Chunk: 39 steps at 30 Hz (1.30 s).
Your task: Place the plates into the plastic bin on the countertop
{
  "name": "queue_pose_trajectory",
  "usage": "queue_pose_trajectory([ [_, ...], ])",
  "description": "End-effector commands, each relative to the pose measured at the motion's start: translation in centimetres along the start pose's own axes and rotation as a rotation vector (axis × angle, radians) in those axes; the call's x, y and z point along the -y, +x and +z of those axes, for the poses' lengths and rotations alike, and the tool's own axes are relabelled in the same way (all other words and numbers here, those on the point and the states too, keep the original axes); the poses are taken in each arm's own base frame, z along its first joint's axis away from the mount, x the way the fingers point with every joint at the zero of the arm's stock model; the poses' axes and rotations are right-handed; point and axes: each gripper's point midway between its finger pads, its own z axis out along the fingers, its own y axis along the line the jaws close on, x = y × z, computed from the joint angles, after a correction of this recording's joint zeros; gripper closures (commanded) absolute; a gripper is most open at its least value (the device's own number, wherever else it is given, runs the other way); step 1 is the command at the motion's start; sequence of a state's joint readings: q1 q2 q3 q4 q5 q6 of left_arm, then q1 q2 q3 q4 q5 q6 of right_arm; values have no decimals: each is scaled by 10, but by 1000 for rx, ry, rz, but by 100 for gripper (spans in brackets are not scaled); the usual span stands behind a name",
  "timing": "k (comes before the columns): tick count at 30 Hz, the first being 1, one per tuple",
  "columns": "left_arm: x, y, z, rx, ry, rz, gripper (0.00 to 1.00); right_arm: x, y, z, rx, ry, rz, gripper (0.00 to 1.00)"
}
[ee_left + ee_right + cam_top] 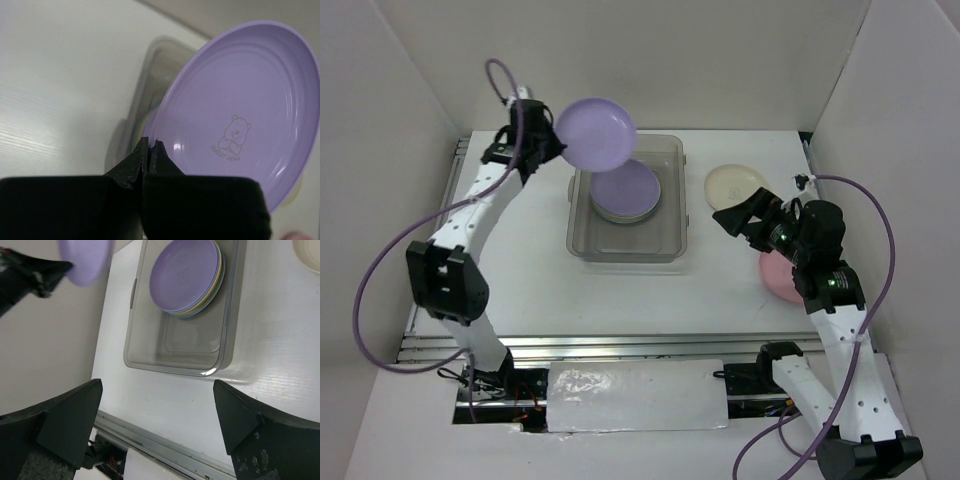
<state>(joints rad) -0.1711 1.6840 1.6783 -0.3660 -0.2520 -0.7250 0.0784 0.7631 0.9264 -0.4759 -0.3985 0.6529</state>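
Note:
My left gripper (552,140) is shut on the rim of a lavender plate (596,133) and holds it tilted above the far left corner of the clear plastic bin (582,240). In the left wrist view the plate (240,110) shows a bear print, with my fingertips (150,145) pinched on its edge. Inside the bin lies a stack topped by a second lavender plate (626,190), also in the right wrist view (186,275). A cream plate (735,182) and a pink plate (778,282) lie on the countertop (520,280) right of the bin. My right gripper (742,218) is open and empty above the countertop.
White walls close in the table on the left, back and right. A metal rail (620,345) runs along the near edge, also in the right wrist view (165,452). The right arm hangs over part of the pink plate.

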Motion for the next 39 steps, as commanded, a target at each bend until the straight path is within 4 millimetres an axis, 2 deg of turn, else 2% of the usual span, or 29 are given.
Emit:
queue_pose_trajectory([
  [1, 13, 77, 29, -221, 46, 134, 100, -15, -18, -17, 75, -9, 11, 0],
  [2, 26, 80, 29, -229, 64, 152, 100, -20, -19, -22, 84, -22, 9, 0],
  [3, 25, 96, 41, -265, 54, 179, 100, -21, -20, -24, 89, -24, 9, 0],
  [4, 28, 103, 46, -283, 62, 191, 100, -22, -21, -26, 98, -22, 5, 0],
  [5, 41, 103, 48, -288, 92, 195, 100, -23, -21, -28, 96, -18, 9, 0],
  [6, 39, 118, 58, -325, 89, 208, 100, -23, -21, -29, 95, -17, 8, 0],
  [9, 42, 132, 72, -364, 100, 208, 100, -22, -19, -29, 89, -10, 7, 0],
  [16, 49, 146, 82, -388, 112, 202, 100, -19, -18, -28, 83, 2, 1, 0],
  [17, 49, 145, 83, -388, 111, 197, 91, -19, -18, -28, 82, 1, 0, 0],
  [19, 47, 147, 81, -400, 95, 197, 67, -19, -18, -28, 80, -1, -2, 0],
  [20, 48, 148, 79, -398, 91, 197, 37, -19, -18, -27, 77, 1, -4, 0],
  [21, 50, 138, 73, -365, 87, 199, 15, -17, -18, -26, 76, 8, -5, 0],
  [22, 52, 137, 68, -355, 87, 203, 1, -17, -19, -26, 77, 13, -3, 0],
  [23, 54, 134, 64, -350, 92, 205, 1, -16, -20, -26, 80, 19, -3, 0],
  [24, 63, 120, 51, -322, 119, 200, 1, -14, -23, -25, 93, 35, -2, 0],
  [25, 66, 115, 43, -308, 129, 201, 1, -9, -25, -24, 96, 62, 7, 0],
  [26, 75, 94, 24, -259, 154, 194, 1, -6, -27, -23, 106, 85, 13, 0],
  [28, 82, 76, 5, -214, 173, 195, 1, 6, -36, -19, 131, 153, 27, 0],
  [29, 84, 60, -15, -194, 180, 194, 1, 11, -41, -17, 142, 180, 32, 0],
  [30, 83, 52, -26, -186, 175, 197, 1, 21, -46, -13, 154, 224, 42, 0],
  [31, 85, 41, -42, -168, 175, 199, 1, 40, -57, -3, 176, 318, 54, 0],
  [32, 78, 26, -65, -144, 158, 202, 1, 51, -66, 1, 198, 378, 66, 0],
  [33, 70, 29, -74, -157, 148, 213, 1, 75, -76, 15, 203, 473, 92, 0],
  [34, 65, 15, -100, -130, 167, 209, 1, 91, -89, 20, 252, 550, 97, 0],
  [35, 53, 19, -110, -151, 151, 213, 1, 108, -100, 24, 278, 610, 116, 0],
  [36, 26, 31, -110, -190, 108, 219, 1, 127, -112, 38, 281, 669, 129, 0],
  [37, 14, 22, -131, -167, 126, 219, 1, 139, -122, 44, 298, 708, 132, 0],
  [38, 3, 29, -139, -188, 145, 219, 1, 161, -119, 61, 256, 757, 140, 0],
  [39, -31, 48, -133, -236, 87, 248, 1, 166, -140, 64, 289, 764, 146, 0],
])
